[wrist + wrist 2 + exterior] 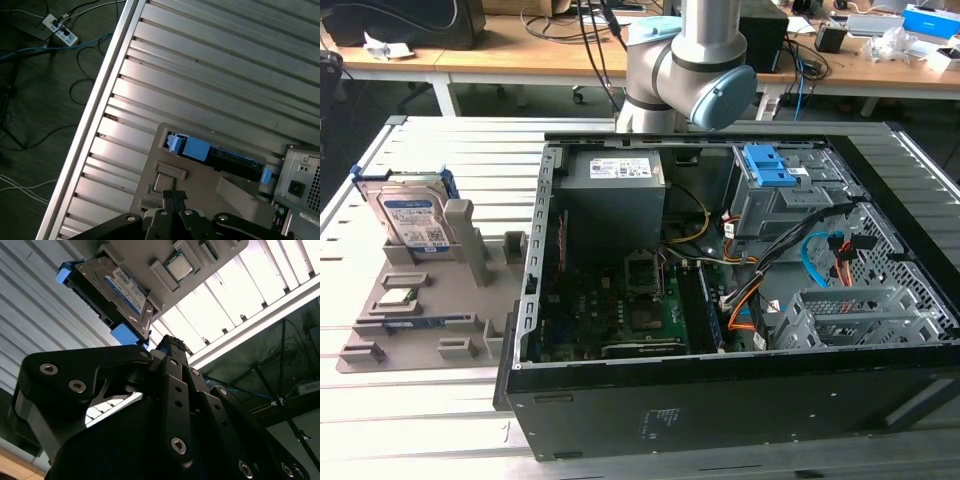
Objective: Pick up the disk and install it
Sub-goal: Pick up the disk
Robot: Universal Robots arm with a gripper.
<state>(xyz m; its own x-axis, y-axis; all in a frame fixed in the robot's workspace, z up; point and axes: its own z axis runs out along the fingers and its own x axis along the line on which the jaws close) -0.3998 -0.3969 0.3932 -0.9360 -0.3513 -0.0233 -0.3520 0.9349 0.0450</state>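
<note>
Standing upright — flat silver disk (412, 218), blue-framed.

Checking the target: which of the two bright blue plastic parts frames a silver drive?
The one around the disk, upright on the grey fixture outside the case; the blue latch inside it has none.

The disk (413, 215) is finished in silver, marked with a white-and-blue label and edged by a bright blue frame, while its holder (430, 300) is coloured a flat grey-beige and the table (450, 150) is ribbed in pale silver stripes. The computer case (720, 410) is painted black, the power supply (613, 200) is grey with a white sticker, a latch (767, 165) is moulded in blue, and the cables (748, 297) are sheathed in orange, blue, yellow and black. The gripper (172, 345) is finished in black studded with silver screws, and the arm (705, 60) in silver-grey with light blue caps.
</note>
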